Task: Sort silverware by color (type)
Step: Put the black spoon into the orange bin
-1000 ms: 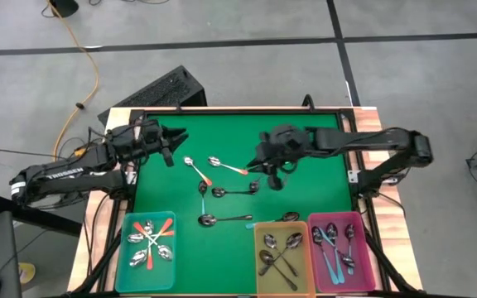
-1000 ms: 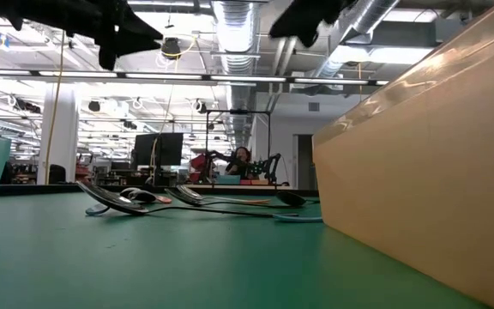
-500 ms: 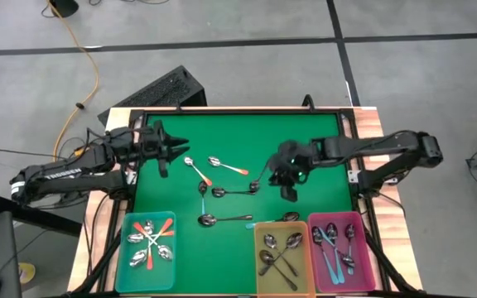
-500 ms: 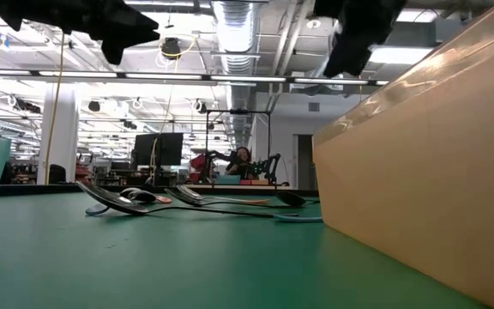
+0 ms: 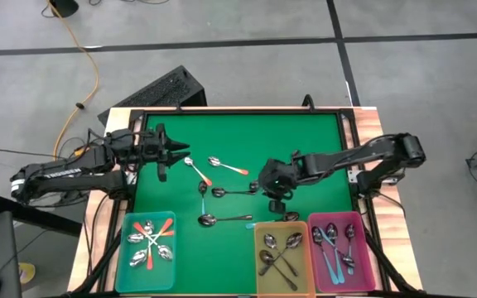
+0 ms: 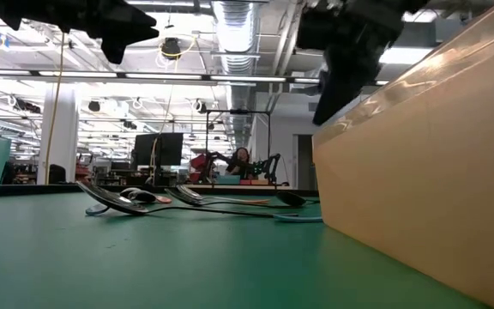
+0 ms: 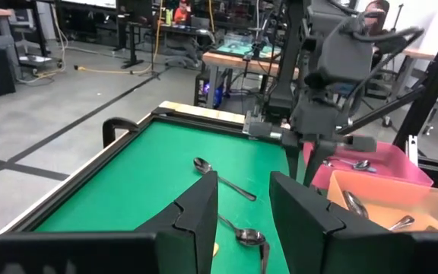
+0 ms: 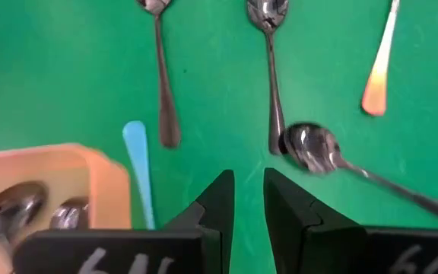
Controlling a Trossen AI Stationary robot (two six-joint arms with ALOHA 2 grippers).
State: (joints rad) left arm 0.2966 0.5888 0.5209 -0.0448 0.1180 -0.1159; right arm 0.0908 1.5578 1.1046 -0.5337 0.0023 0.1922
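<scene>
Green felt covers the table [image 5: 305,141], and I have six or so spoons left loose on it, clustered around the middle. Taking the table centre as my dial in the high view, the right gripper [image 5: 275,192] hangs at about four o'clock, pointing down over the mat. Its fingers [image 8: 217,199] stand a narrow gap apart with nothing between them. I judge it is placed there to line up on one of the plain metal spoons [image 8: 270,72] that lie just ahead of it, or on the light blue handle [image 8: 138,167] poking out beside the yellow bin [image 5: 259,233].

My left gripper [image 5: 171,151] waits at about nine o'clock, raised off the mat, its fingers [image 7: 196,217] also slightly apart and empty. The orange-handled spoon [image 5: 197,170] lies just beside it, which is probably why it is parked there: that colour belongs to the bin on its own side.

Along the six o'clock edge sit three bins. The teal bin [image 5: 126,263], at seven o'clock, holds the orange-red handled spoons in a loose pile. The yellow one, at about five o'clock, holds dark plain metal spoons. The pink bin [image 5: 366,257], touching it on the four o'clock side, holds the light blue handled ones. Each bin looks consistently sorted, so I reckon the job is well past halfway.
</scene>
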